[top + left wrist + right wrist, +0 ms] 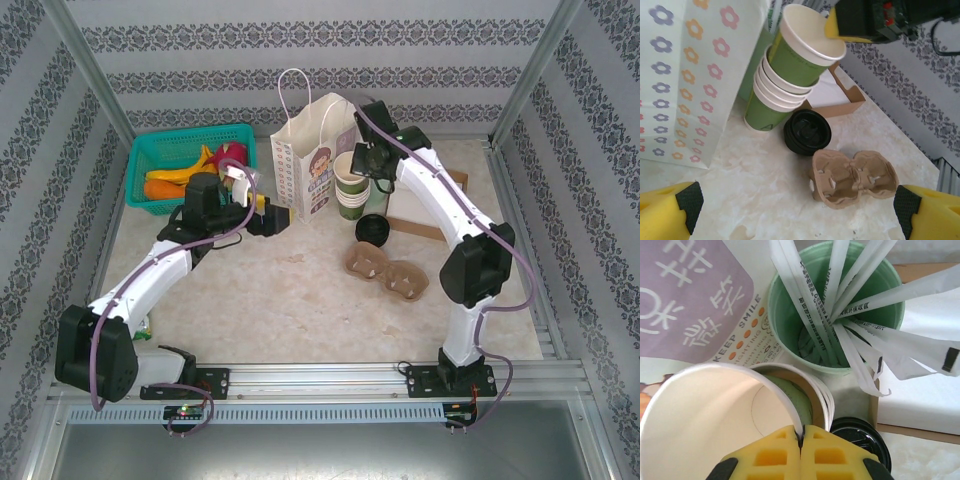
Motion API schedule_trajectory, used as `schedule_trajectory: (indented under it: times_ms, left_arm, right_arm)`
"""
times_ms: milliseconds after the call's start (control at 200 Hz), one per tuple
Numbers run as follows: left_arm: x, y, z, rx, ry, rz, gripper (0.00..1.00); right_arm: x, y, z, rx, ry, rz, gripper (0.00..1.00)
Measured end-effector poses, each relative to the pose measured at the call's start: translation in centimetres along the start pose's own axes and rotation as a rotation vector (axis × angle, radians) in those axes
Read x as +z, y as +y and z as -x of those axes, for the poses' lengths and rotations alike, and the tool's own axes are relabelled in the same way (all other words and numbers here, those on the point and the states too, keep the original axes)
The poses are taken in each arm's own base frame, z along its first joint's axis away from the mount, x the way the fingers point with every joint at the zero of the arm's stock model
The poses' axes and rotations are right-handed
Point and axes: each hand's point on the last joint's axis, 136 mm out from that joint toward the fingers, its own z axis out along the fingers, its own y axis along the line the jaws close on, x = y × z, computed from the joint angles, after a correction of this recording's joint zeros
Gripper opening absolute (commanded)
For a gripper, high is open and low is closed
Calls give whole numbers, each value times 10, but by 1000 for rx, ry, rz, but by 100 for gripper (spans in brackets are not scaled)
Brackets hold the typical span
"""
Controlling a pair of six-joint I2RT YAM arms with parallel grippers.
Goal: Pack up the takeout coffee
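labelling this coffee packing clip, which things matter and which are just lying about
For the job: black coffee cup lid, paper bag, pulp cup carrier.
Lying about: cup stack, its top cup pinched by right tool; straw tumbler; teal basket.

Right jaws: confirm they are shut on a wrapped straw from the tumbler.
Not right. The right jaws are shut, but on the rim of the top paper cup of the stack, not on a straw. The wrapped straws stand apart from them in the tumbler. The right wrist view shows it.
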Motion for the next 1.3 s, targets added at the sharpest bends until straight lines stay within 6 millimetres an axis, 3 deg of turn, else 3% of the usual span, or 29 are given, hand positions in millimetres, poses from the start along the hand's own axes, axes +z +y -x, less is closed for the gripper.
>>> schedule_trajectory:
  times_ms: [125,395,600,724,1024,1179,1299]
  left_arm:
    - [3,2,14,-25,-15,12,100]
    - [14,10,34,-142,-29,38,100]
    - [19,37,34,-294,-7,175,100]
    - [17,55,20,-387,5,270,100]
    - [-2,98,-22,-575,51,506,100]
    - [-21,120,-51,-703,121,590,100]
    - [-21,124,-81,-769,235,634,100]
  right_arm:
    - [-15,1,6,-24,-28,21,0]
    - [-74,6,21,-99,-146,105,0]
    - [-96,24,-1,-153,-191,174,0]
    - [-91,35,-26,-179,-178,213,0]
    - [-53,41,-82,-89,-81,247,0]
    - [-43,50,-100,-53,-52,234,0]
    - [-24,60,-118,-63,-14,202,0]
